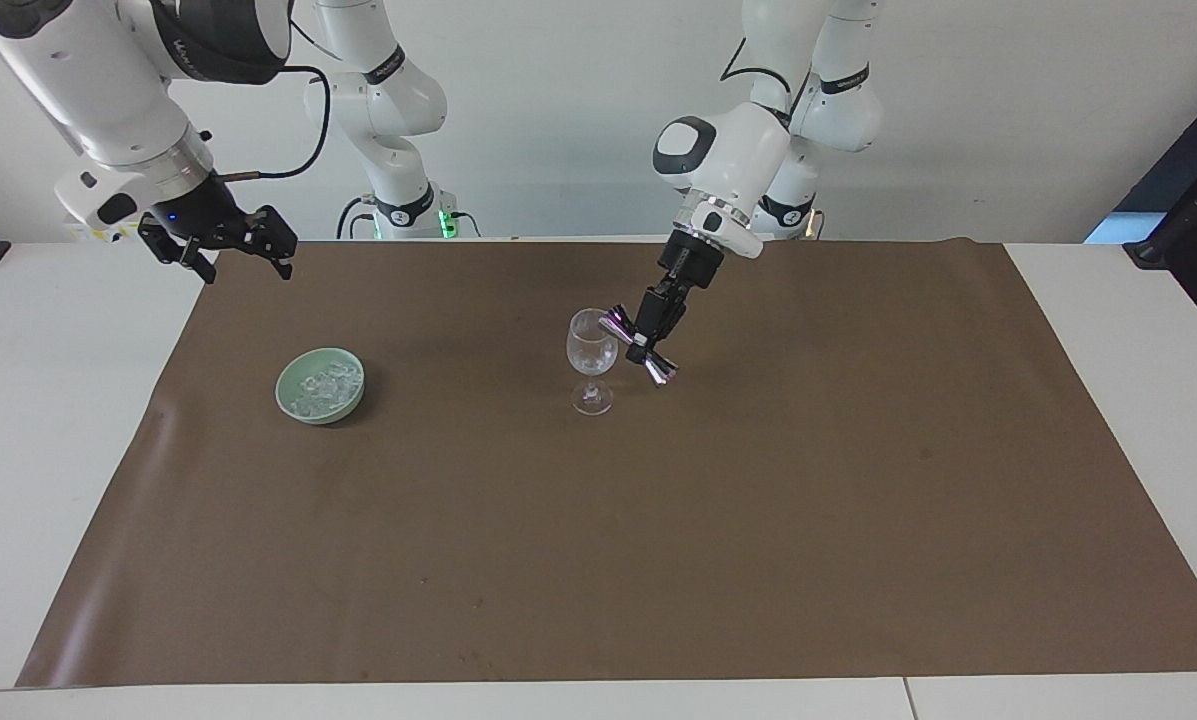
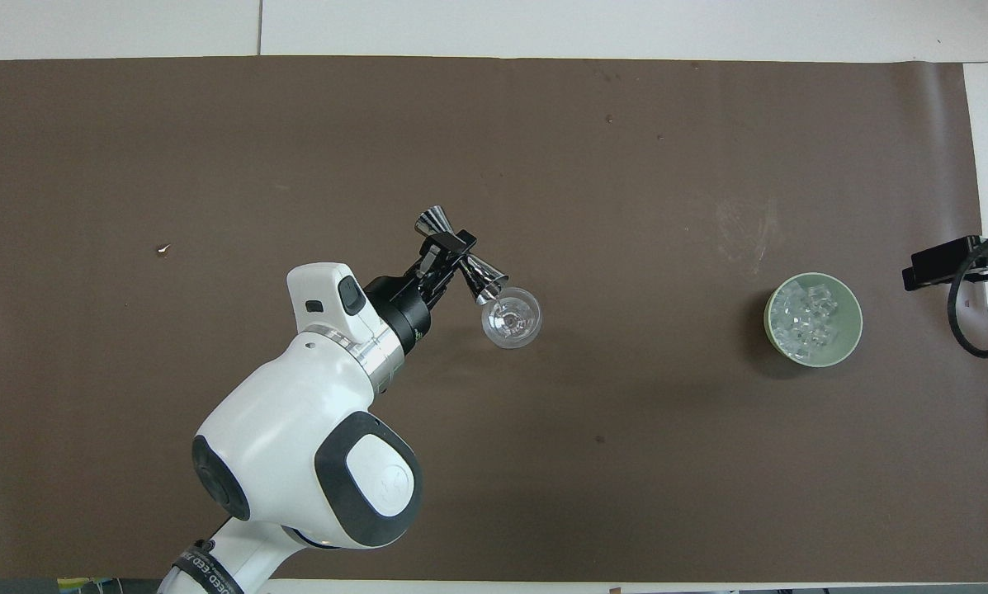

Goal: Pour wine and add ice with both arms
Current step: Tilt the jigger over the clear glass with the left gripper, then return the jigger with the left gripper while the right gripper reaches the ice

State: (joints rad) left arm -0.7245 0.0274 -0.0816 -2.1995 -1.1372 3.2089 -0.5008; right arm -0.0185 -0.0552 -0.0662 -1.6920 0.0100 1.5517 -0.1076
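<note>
Jigger (image 1: pixel 640 346) clamped at its waist by left gripper (image 1: pixel 648 338), tilted at wine glass's (image 1: pixel 592 348) rim to pour; right gripper (image 1: pixel 220 243) waits, splayed, at 2 o'clock from ice (image 1: pixel 323 386) bowl (image 1: pixel 295 405).

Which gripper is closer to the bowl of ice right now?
The right. The right gripper waits, jaws open, over the mat's edge by the bowl of ice. The left gripper holds the jigger beside the wine glass, mid-table.
</note>
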